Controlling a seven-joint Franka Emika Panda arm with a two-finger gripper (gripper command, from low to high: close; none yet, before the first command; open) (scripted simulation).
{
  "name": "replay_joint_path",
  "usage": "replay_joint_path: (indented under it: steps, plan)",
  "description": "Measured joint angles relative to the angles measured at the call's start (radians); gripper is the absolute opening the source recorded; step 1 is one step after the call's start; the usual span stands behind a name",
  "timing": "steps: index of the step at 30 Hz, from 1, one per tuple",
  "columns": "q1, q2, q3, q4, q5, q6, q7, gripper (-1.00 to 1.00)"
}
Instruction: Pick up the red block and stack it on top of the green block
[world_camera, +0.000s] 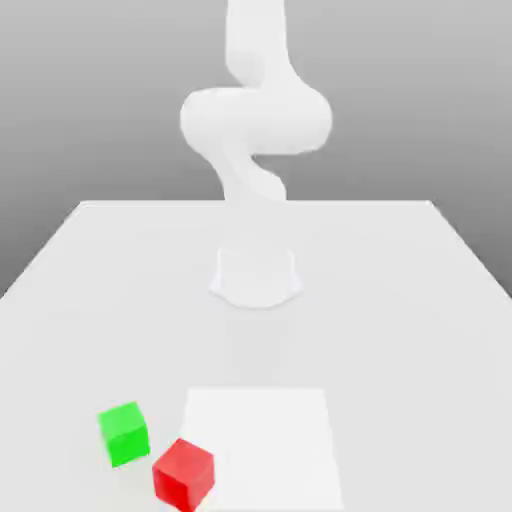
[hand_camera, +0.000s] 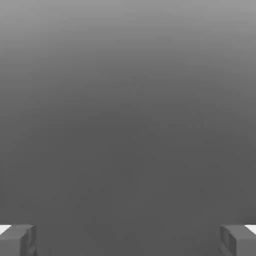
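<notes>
A small bright-red block (world_camera: 184, 472) rests on the white table near its front edge, touching the corner of a lighter square patch. Just to the exterior view's left and slightly farther back sits the green block (world_camera: 124, 433), a small gap apart from the red one. In the hand view my gripper (hand_camera: 128, 240) is open, its two grey fingertips (hand_camera: 17, 240) standing far apart with nothing between them against a plain grey background. The white arm (world_camera: 255, 130) rises from its base at the table's middle and leaves the picture at the top.
The arm's round base (world_camera: 256, 278) stands in the middle of the white table (world_camera: 400, 300). A brighter white square patch (world_camera: 262, 445) lies flat on the table at the front, right of the blocks.
</notes>
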Motion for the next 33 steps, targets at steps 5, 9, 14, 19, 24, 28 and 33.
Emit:
replay_joint_path:
  steps: [5, 9, 14, 19, 24, 28, 33]
  plan:
    - [-0.045, 0.187, 0.013, -0.03, -0.015, 0.069, 0.075, 0.0]
    - [-0.071, 0.333, 0.014, -0.053, -0.028, 0.123, 0.134, 0.0]
    - [-0.099, 0.514, 0.009, -0.081, -0.039, 0.19, 0.204, 0.0]
    - [-0.126, 0.695, -0.002, -0.11, -0.034, 0.258, 0.263, 0.0]
    - [-0.142, 0.875, -0.009, -0.139, -0.005, 0.326, 0.305, 0.0]
    - [-0.144, 1.02, -0.012, -0.131, 0.009, 0.426, 0.311, 0.0]
    - [-0.144, 1.088, -0.011, -0.121, 0.01, 0.483, 0.312, -1.0]
